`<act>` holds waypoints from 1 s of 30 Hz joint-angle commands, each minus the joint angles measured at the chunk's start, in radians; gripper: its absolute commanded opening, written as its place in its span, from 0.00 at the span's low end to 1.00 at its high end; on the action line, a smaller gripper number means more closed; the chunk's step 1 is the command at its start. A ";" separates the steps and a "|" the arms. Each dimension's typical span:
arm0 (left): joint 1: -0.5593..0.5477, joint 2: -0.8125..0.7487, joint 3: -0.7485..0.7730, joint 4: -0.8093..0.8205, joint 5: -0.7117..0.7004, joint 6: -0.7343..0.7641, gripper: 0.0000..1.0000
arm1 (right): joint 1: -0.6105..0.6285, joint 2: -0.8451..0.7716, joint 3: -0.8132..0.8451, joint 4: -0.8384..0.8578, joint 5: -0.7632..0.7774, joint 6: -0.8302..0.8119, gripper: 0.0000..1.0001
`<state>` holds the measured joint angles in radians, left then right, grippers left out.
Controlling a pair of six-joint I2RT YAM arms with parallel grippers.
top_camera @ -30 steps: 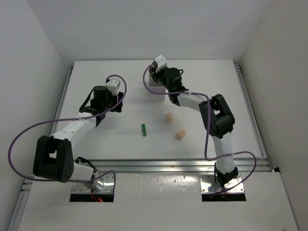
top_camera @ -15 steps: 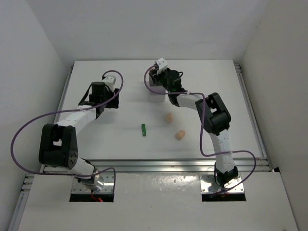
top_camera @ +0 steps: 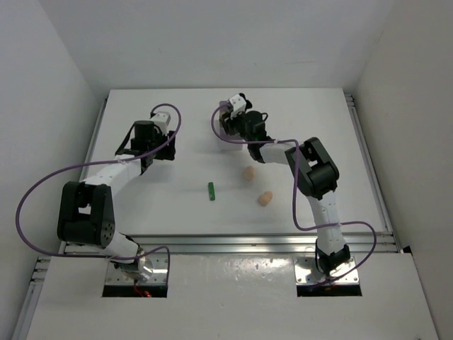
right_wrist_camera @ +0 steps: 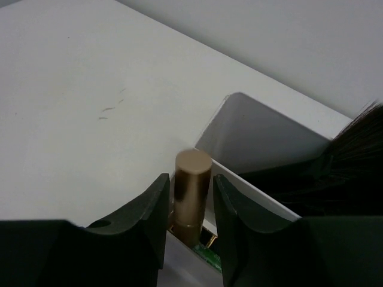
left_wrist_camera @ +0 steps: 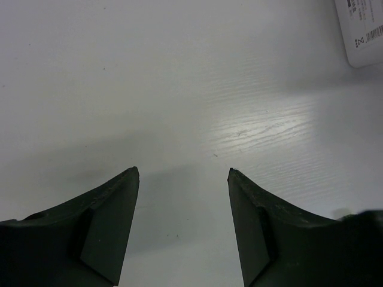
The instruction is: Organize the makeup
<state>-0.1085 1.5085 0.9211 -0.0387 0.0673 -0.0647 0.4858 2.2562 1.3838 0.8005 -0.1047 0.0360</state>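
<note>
Right wrist, rose-gold tube (right_wrist_camera: 192,179) upright inside right hand (right_wrist_camera: 190,186), at white box (right_wrist_camera: 251,128) wall

A white table (top_camera: 156,205) is enclosed on three sides by plain white walls (top_camera: 212,42), and its near edge is bordered by an aluminium rail (top_camera: 226,244). Toward the far middle a white box (right_wrist_camera: 254,128) is set — its compartments are parted by thin walls. Faint scuff marks (right_wrist_camera: 111,109) are seen on the tabletop beside it, and a barcode label (left_wrist_camera: 365,27) is caught in the upper right corner of the left wrist view.
</note>
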 commanded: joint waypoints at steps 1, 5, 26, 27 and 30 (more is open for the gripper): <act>0.001 -0.005 0.030 -0.007 0.016 0.003 0.67 | 0.000 -0.058 -0.019 0.075 -0.012 0.011 0.37; -0.034 -0.005 0.048 -0.018 0.025 0.025 0.67 | 0.002 -0.101 -0.054 0.095 -0.009 -0.004 0.60; -0.453 0.097 0.111 -0.256 0.091 0.143 0.83 | 0.034 -0.880 -0.666 -0.524 0.339 -0.001 1.00; -0.453 0.117 0.126 -0.256 0.079 0.099 0.83 | 0.037 -0.920 -0.680 -0.537 0.353 -0.001 1.00; -0.473 0.171 0.145 -0.256 0.040 0.040 0.84 | 0.043 -1.010 -0.753 -0.583 0.388 0.005 1.00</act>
<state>-0.5705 1.6573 1.0275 -0.2970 0.1436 0.0650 0.5190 1.3300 0.6662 0.2890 0.2058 0.0288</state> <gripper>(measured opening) 0.843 0.996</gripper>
